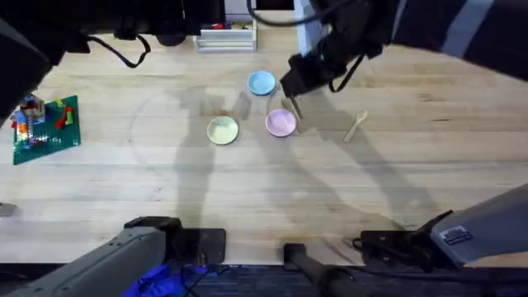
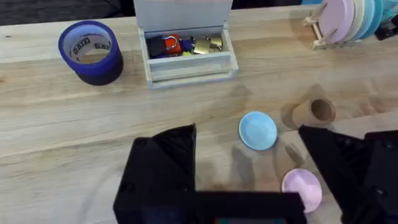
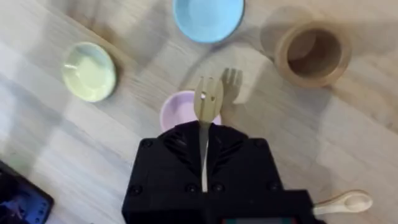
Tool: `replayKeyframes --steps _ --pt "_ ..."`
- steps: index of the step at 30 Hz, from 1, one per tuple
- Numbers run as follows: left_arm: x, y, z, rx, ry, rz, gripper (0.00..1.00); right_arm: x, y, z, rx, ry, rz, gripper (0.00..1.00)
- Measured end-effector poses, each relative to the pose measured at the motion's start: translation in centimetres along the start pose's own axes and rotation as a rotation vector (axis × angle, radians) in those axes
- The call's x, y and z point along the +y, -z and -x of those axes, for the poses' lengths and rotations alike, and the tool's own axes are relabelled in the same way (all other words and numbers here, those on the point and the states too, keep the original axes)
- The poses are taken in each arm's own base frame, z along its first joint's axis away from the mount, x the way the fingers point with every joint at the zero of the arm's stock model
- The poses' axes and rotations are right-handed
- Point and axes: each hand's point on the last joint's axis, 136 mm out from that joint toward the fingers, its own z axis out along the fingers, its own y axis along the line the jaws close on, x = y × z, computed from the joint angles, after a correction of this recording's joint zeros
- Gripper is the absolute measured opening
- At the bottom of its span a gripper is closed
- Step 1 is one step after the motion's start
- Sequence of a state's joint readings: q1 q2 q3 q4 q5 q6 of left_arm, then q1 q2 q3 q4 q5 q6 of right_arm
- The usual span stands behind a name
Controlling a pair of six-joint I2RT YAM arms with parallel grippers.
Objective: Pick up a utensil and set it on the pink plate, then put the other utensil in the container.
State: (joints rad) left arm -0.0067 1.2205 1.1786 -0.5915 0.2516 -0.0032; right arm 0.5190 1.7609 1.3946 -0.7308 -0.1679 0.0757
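The fork [image 3: 208, 106] was a thin strip of pale wood, judged light, stiff and a little brittle at the tines, best held by the slim handle, as it was. In the right wrist view it stuck out, tines first, from between the closed jaws of the right gripper [image 3: 203, 163], directly over the pink plate [image 3: 177, 112] (its shadow fell on the table just beside). In the overhead view the right arm reached far across the table, its gripper [image 1: 293, 97] hanging at about one o'clock from the plate [image 1: 280, 123]. The spoon [image 1: 355, 126] lay flat at three o'clock, well apart. The container [image 3: 312, 53] stood upright near the light blue plate [image 3: 208, 17]; the yellow-green plate [image 1: 222, 130] sat at nine o'clock. The left gripper [image 2: 249, 155] had its black fingers spread, holding nothing.
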Motion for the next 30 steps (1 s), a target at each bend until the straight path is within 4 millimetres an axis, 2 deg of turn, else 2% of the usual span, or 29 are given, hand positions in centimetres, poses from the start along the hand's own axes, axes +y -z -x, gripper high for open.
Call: replayKeyframes --steps 6,12,17,22,30 --pt "0.0 0.0 0.0 -0.001 0.000 0.000 0.991 0.2 -2.4 -1.7 0.028 -0.015 -0.015 0.034" --pt "0.0 0.0 0.0 0.000 0.000 0.000 0.991 1.0 -3.6 -2.2 0.016 -0.028 -0.008 0.034" --pt "0.0 0.0 0.0 0.000 0.000 0.000 0.991 0.5 -4.2 -3.3 0.037 -0.059 -0.026 0.034" --pt "0.0 0.0 0.0 0.000 0.000 0.000 0.991 0.5 -4.3 -2.8 0.013 -0.061 -0.032 0.034" --pt "0.0 0.0 0.0 0.000 0.000 0.000 0.991 1.8 -4.5 -2.5 -0.001 -0.031 -0.021 0.033"
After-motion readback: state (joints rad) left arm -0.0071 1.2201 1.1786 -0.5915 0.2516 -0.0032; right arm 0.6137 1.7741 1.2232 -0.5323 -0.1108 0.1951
